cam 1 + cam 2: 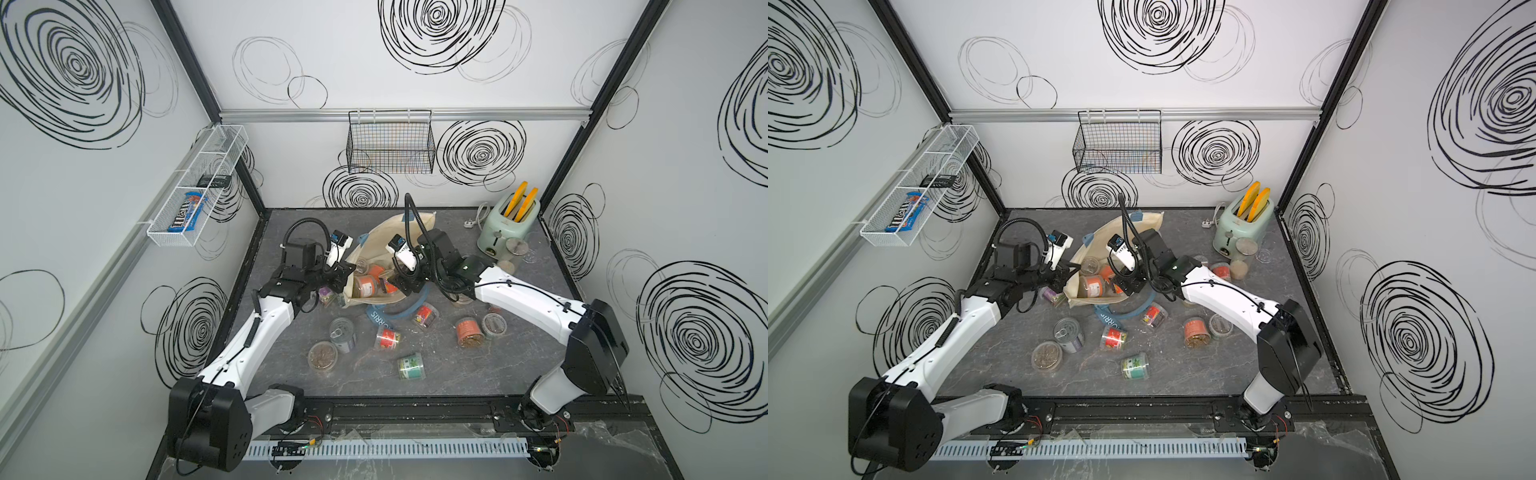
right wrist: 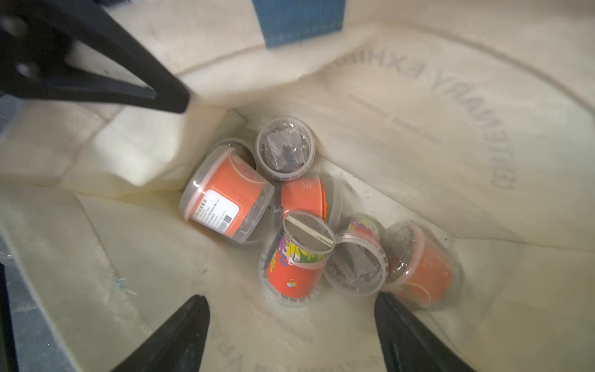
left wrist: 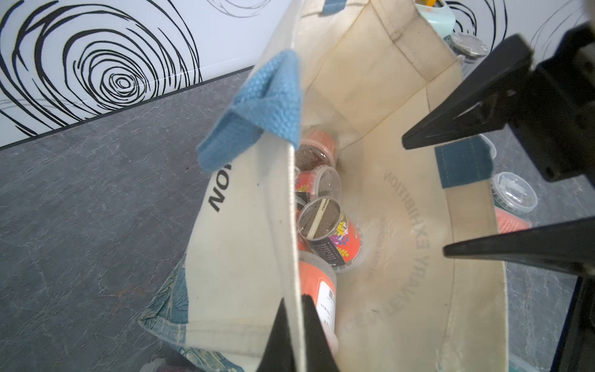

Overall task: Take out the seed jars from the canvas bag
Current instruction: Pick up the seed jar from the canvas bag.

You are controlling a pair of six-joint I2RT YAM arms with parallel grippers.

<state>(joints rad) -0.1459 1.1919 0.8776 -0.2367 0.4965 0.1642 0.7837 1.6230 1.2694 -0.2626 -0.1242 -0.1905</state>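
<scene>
A mint-green toaster (image 1: 508, 228) with two yellow slices (image 1: 521, 198) stands at the far right corner of the dark grey stone-patterned tabletop (image 1: 457, 374), with a clear canister with beige contents (image 1: 506, 265) in front of it. A silver pull-tab tin can (image 1: 343, 334) is nearer the front. A black wire basket (image 1: 390, 143) hangs on the back wall, and a white wire shelf (image 1: 168, 241) on the left wall holds a blue candy packet (image 1: 187, 216).

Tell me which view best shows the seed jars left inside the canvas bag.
The right wrist view: it looks straight into the canvas bag at at least six seed jars clustered together, unobstructed. The left wrist view shows some, the bag wall hiding others. Both top views show a few through the mouth, small.
</scene>
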